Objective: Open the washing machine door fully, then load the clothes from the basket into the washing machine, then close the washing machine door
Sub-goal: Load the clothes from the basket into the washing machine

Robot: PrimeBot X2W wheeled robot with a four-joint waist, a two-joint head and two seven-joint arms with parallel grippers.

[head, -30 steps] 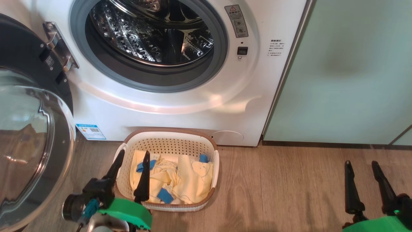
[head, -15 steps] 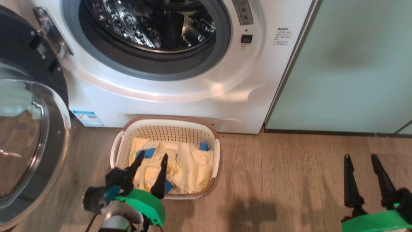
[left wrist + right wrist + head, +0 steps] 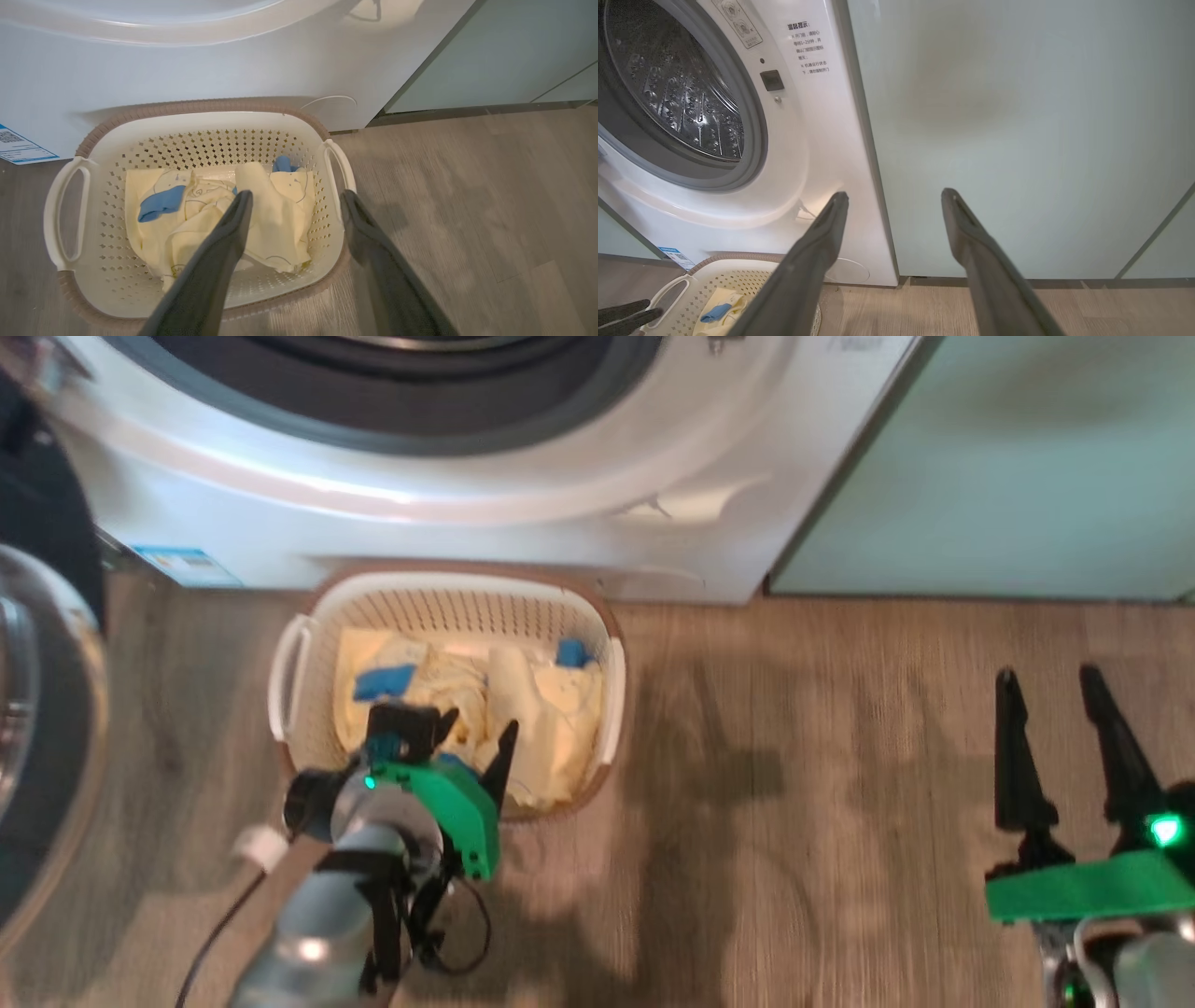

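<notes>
Yellow clothes (image 3: pixel 278 224), blue-patched, lie crumpled in the basket (image 3: pixel 205 106) below the released left hand (image 3: pixel 296 196).

- Left gripper (image 3: pixel 478 723): two long, dark, tapering fingers (image 3: pixel 219 252) on a bright green housing (image 3: pixel 453 807), with a teal part behind it.
- Left forearm (image 3: pixel 317 933): rounded, silver-grey, black bracket. A thin black cable (image 3: pixel 215 938) trails from it, and there is a white cap (image 3: pixel 261 847) at the side.
- Right gripper (image 3: pixel 1046 674): matching dark fingers, green band (image 3: pixel 1083 889), glowing green light (image 3: pixel 1164 829).
</notes>
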